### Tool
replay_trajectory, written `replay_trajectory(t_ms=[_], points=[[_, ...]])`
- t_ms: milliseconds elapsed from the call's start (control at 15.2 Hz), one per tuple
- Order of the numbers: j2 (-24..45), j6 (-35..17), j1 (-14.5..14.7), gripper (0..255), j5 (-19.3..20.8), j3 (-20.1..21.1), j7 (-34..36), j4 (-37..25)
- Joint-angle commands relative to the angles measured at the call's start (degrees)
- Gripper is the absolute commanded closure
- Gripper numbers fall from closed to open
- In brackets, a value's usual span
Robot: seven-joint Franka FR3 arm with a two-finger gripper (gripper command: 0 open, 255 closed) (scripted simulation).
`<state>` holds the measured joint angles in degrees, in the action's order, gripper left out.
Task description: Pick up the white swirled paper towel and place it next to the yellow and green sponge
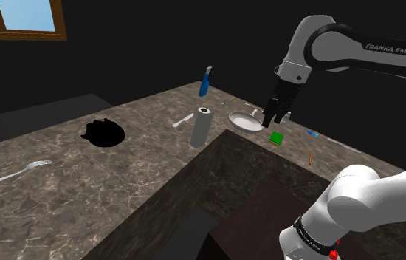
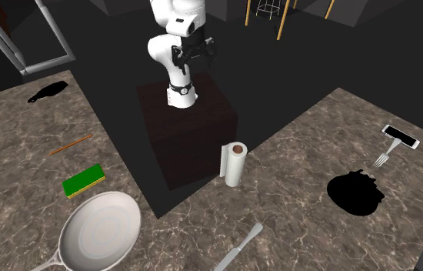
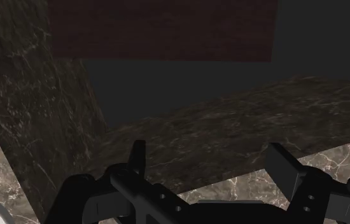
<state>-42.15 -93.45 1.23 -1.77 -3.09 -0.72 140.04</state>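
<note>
The paper towel roll (image 1: 201, 127) (image 2: 234, 164) stands upright on the marble table (image 1: 61, 185) (image 2: 294, 154), close to the table's inner edge and near a corner of the dark stand (image 1: 268, 214) (image 2: 191, 123). Nothing touches it. It is pale grey-white, and the second exterior view shows a brown core at its top. A table knife (image 1: 183, 120) (image 2: 241, 246) lies near the roll on the side away from the stand. The sponge (image 1: 276, 137) (image 2: 84, 182), green with a yellow edge, lies flat and well apart from the roll, on the other stretch of table along the stand. A round grey pan (image 1: 246, 122) (image 2: 98, 227) sits just beside the sponge. The claw (image 1: 270, 122) (image 3: 210, 162) hangs fingers-down over the table near the pan and sponge, a short way from the roll. In the wrist view its two black fingers (image 3: 139, 156) stand wide apart with nothing between them, so it is open and holds nothing. Beyond them are the table's edge and the stand. A thin orange pencil (image 1: 310, 156) (image 2: 70, 145) lies past the sponge. In the shoulder view a blue spray bottle (image 1: 204, 81) stands near the table's far edge. A flat black shape (image 1: 104, 133) (image 2: 354, 192) marks the table on the roll's other side. A fork (image 1: 9, 177) (image 2: 383, 156) lies beyond it, touching a phone (image 2: 400, 137) in the second exterior view. A wood-framed window (image 1: 17, 18) shows in the shoulder view's upper left.
</note>
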Motion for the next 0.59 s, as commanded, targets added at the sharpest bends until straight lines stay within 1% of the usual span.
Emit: replay_trajectory(t_ms=[0, 264, 528], points=[[0.00, 0.00, 0.00, 0, 0.00, 0.00, 0.00, 0.00], [8.74, -6.19, 0.77, 0, 0.16, -0.50, -1.98, -3.18], [17.60, -11.27, 1.51, 0, 0.06, -0.89, -3.93, -7.58]])
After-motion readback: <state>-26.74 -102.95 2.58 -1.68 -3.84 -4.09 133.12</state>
